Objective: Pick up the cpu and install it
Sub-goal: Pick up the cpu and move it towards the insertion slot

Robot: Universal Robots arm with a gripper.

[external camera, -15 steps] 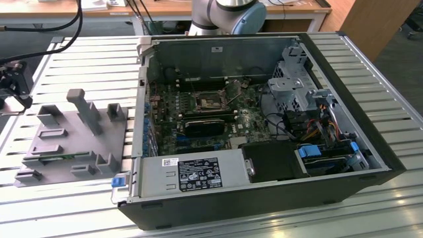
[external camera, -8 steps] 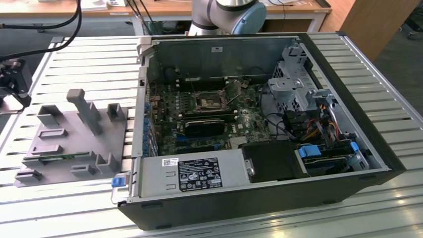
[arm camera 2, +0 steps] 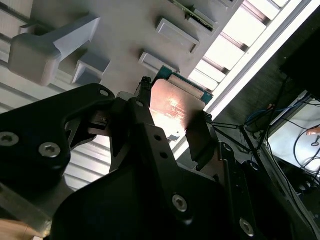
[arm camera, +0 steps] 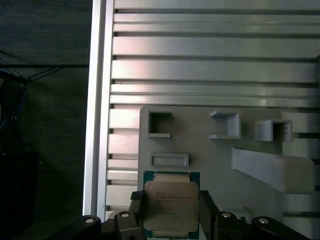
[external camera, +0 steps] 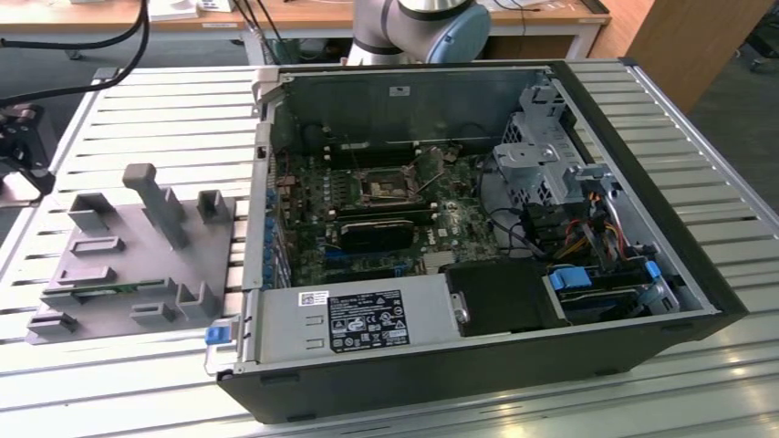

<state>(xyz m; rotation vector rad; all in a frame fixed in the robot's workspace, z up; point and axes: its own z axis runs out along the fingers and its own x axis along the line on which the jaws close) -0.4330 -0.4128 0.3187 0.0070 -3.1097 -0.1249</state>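
**Status check from the remote desk**

Biggest thing on my exterior view is the silver slatted aluminium table (external camera: pixel 159 119). Lying open on it is the big black desktop computer case (external camera: pixel 487 365), with its green motherboard (external camera: pixel 365 233) facing up. The pale grey robot arm (external camera: pixel 426 23) stands behind the case. Just beside the case, on the exterior view's left, sits the flat grey plastic fixture tray (external camera: pixel 122 265) with its blocky posts and little square pockets.

Both wrist views look past the black two-finger gripper (arm camera: pixel 171 200) towards that tray, near the side that runs along the table's edge. The jaws are drawn in to about chip width. The black fingers (arm camera 2: pixel 142 115) press on two opposite edges of the small flat square silver-topped cpu (arm camera: pixel 171 207), so I'd call that a proper grip. The chip has a thin green rim and sits flat between the fingers, with its metal top facing the camera in the first wrist view.

So the cpu is in the gripper over the tray, not in the case. It's lifted clear of the tray, not touching it.
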